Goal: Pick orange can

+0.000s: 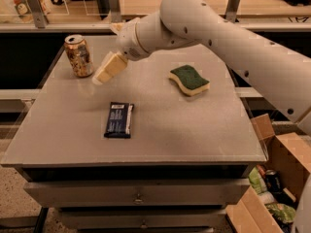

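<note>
The orange can (79, 55) stands upright at the far left of the grey table (194, 130), orange-gold with whitish mottling and a silver top. My gripper (103, 74) hangs above the table just right of the can, its cream-coloured fingers pointing down-left toward the can's base. It is a short gap away from the can and not touching it. The white arm reaches in from the right across the table's back.
A dark snack bar wrapper (119, 120) lies flat at mid-table. A green and yellow sponge (189, 80) lies right of centre. An open cardboard box (277, 178) with clutter stands on the floor at right. A counter runs behind the table.
</note>
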Tool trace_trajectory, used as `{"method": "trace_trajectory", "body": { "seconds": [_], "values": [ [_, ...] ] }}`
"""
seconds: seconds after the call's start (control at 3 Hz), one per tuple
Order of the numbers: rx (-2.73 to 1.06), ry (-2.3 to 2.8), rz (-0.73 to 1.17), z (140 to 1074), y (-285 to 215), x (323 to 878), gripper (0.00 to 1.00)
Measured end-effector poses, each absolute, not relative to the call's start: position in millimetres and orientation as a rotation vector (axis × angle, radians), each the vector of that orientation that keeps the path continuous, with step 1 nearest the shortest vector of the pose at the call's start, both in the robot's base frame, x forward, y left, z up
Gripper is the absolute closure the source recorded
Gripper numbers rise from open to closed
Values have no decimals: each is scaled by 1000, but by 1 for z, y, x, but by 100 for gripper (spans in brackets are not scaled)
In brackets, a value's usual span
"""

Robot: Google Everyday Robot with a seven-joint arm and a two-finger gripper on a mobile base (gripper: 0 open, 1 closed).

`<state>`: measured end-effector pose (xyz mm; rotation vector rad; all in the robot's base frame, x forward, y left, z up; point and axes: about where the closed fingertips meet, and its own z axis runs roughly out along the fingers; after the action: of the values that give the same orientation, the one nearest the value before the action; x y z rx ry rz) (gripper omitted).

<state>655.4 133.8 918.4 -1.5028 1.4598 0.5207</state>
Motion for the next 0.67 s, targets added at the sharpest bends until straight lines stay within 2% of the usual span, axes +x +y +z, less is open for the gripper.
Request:
{"method": "trace_trajectory", "body": {
  "seconds": [0.67],
  "values": [
    [-1351,1442,557,888,139,704,0]
  ]
}}
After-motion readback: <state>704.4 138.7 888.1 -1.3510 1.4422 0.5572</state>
